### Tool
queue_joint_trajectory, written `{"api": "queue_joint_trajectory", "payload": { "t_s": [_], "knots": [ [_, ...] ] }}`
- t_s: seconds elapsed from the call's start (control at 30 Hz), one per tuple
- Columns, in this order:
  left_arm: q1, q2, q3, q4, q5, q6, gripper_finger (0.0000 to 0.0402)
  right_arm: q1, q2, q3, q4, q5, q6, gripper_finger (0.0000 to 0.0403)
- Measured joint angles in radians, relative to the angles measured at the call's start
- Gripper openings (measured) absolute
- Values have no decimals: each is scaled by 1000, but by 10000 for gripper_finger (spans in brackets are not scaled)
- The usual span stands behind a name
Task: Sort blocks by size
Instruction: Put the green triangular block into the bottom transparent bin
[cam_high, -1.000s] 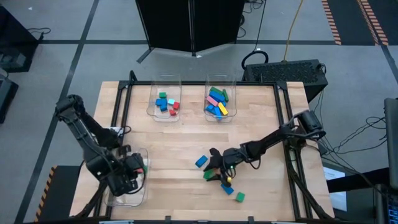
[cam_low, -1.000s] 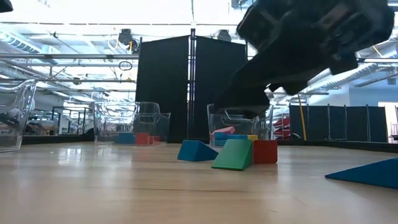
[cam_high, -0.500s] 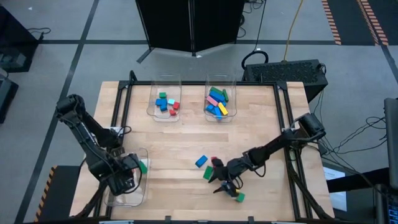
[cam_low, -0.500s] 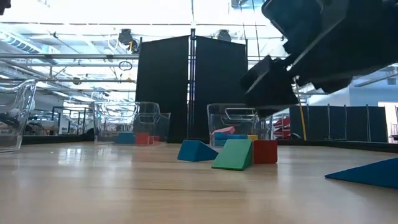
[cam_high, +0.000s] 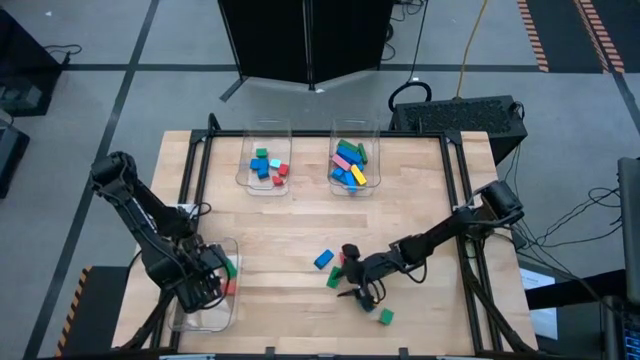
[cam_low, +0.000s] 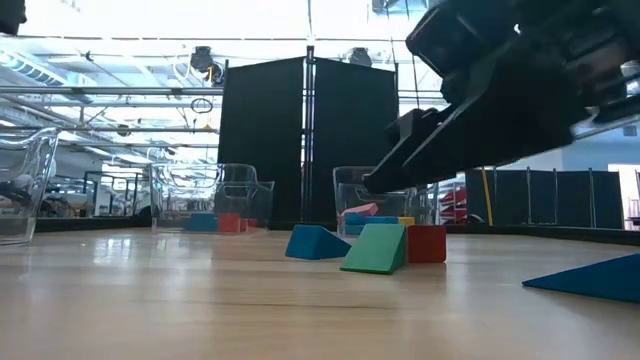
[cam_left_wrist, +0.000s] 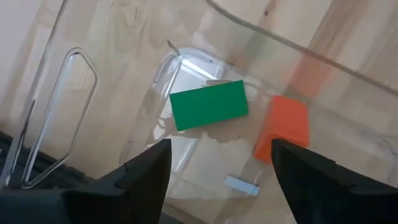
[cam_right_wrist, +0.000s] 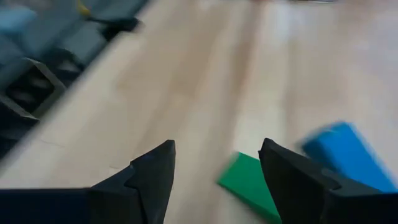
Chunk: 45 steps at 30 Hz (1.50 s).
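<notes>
The left gripper (cam_high: 205, 280) hangs over a clear bin (cam_high: 222, 312) at the table's (cam_high: 290, 225) front left corner. Its fingers (cam_left_wrist: 134, 177) are spread wide and hold nothing. Below them, inside the bin (cam_left_wrist: 186, 59), lie a green block (cam_left_wrist: 208, 104) and an orange-red block (cam_left_wrist: 283, 127), just beside each other but apart.

The right gripper (cam_high: 358, 290) is low over the table's front edge, a little right of centre. Its fingers (cam_right_wrist: 152, 174) stand well apart with nothing between them. Just ahead of it in the right wrist view lie a green block (cam_right_wrist: 245, 183) and a blue block (cam_right_wrist: 345, 152) on the bare wood. In the high view, a blue block (cam_high: 323, 259), a green block (cam_high: 334, 280) and a red block (cam_high: 344, 260) lie close to this gripper on its left, and another green block (cam_high: 386, 316) sits nearer the front edge with a small blue one (cam_high: 369, 307) beside it.

At the back edge stand two more clear bins. The left one (cam_high: 262, 130) holds short blocks (cam_high: 268, 166) in green, blue, red and cyan. The right one (cam_high: 354, 128) holds longer blocks (cam_high: 349, 163) in pink, blue, green, cyan and yellow.

In the low view the right arm (cam_low: 500, 80) reaches in from above, over a blue (cam_low: 317, 242), a green (cam_low: 375, 248) and a red block (cam_low: 426, 243) grouped together on the table.
</notes>
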Motion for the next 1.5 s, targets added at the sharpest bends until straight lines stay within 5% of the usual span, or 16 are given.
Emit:
{"api": "queue_joint_trajectory", "payload": {
  "t_s": [0.2,0.63,1.07,1.5],
  "knots": [
    [1,0,32,-6,-11,27,278,0,-47,0,-132,163,-72,229],
    [47,-3,101,-112,-17,66,279,-29,-24,25,-238,161,-247,229],
    [80,-31,235,-242,-38,90,279,-95,0,230,-608,-41,-583,229],
    [156,-31,343,-252,-13,211,279,-148,142,402,-816,-154,-642,229]
  ]
}}
